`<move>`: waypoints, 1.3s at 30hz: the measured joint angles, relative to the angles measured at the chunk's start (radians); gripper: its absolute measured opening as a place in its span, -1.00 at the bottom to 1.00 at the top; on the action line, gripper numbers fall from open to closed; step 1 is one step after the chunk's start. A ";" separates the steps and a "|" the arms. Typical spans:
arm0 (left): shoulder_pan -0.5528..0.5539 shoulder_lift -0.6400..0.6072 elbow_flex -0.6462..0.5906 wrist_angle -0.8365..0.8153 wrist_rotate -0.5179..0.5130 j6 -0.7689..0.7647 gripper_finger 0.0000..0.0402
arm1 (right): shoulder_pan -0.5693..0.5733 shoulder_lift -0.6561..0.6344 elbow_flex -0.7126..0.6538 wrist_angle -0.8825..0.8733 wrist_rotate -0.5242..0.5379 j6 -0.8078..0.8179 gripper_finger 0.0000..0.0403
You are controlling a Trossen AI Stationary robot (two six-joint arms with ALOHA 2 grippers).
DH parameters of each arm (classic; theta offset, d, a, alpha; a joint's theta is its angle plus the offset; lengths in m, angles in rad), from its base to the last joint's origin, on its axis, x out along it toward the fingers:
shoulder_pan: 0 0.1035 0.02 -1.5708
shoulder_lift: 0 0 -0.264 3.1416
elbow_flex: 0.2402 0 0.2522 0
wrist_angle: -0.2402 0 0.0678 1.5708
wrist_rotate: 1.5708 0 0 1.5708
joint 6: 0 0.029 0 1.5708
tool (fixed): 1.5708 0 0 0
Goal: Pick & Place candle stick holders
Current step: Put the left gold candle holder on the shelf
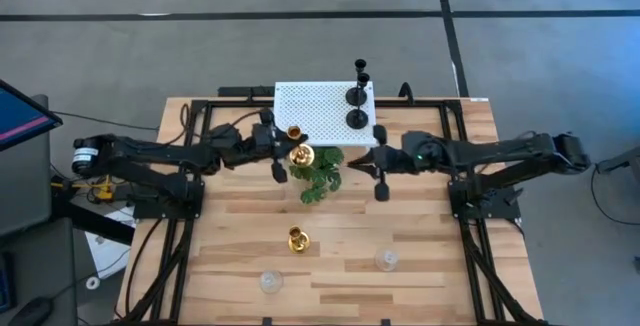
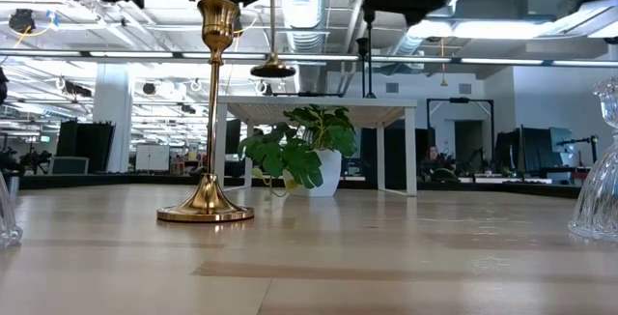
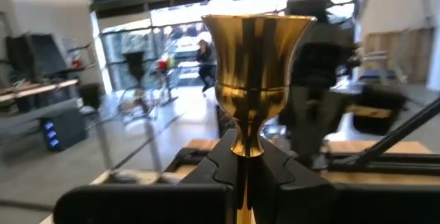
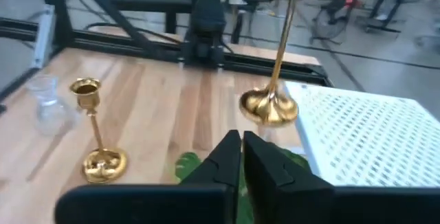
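My left gripper (image 1: 288,144) is shut on a tall-stemmed gold holder (image 3: 254,45), held in the air beside the white perforated stand's (image 1: 315,111) near edge, above the green plant (image 1: 320,174). Its round base (image 4: 268,107) hangs free. My right gripper (image 1: 358,164) is shut and empty, just to the right of the plant. Two black holders (image 1: 357,94) stand on the stand's right part. A second gold holder (image 1: 297,239) stands on its base mid-table. Two clear glass holders (image 1: 270,282) (image 1: 386,259) stand near the front edge. My left gripper pinches the gold holder's thin stem (image 3: 245,148) between its two fingers, just below the cup. The fingers come about level from the table's left and lie across the stem. The holder is lifted clear, roughly upright, with cup above the fingers and base (image 2: 273,69) hanging below.
The potted plant (image 2: 294,151) stands in front of the stand, between the two grippers. The stand's left part (image 1: 300,101) is bare. Black frame rails (image 1: 190,146) run along the table's sides and back. Open wood (image 1: 400,216) lies between the plant and the front holders.
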 joint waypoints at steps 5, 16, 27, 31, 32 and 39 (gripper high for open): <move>0.061 -0.052 0.001 -0.025 -0.008 0.000 -0.94 | 0.051 -0.081 -0.088 0.009 0.175 0.011 -0.99; 0.204 0.004 0.130 -0.106 0.040 -0.007 -0.94 | 0.097 -0.205 -0.321 0.049 0.287 0.201 -1.00; 0.355 0.206 0.305 -0.104 0.167 -0.074 -0.94 | 0.179 -0.339 -0.452 0.053 0.466 0.302 -1.00; 0.398 0.291 0.375 -0.106 0.196 -0.093 -0.94 | 0.214 -0.368 -0.500 0.044 0.506 0.357 -1.00; 0.409 0.309 0.393 -0.106 0.207 -0.102 -0.94 | 0.225 -0.371 -0.510 0.046 0.515 0.364 -1.00; 0.459 0.399 0.462 -0.105 0.240 -0.139 -0.94 | 0.274 -0.400 -0.551 0.047 0.591 0.391 -1.00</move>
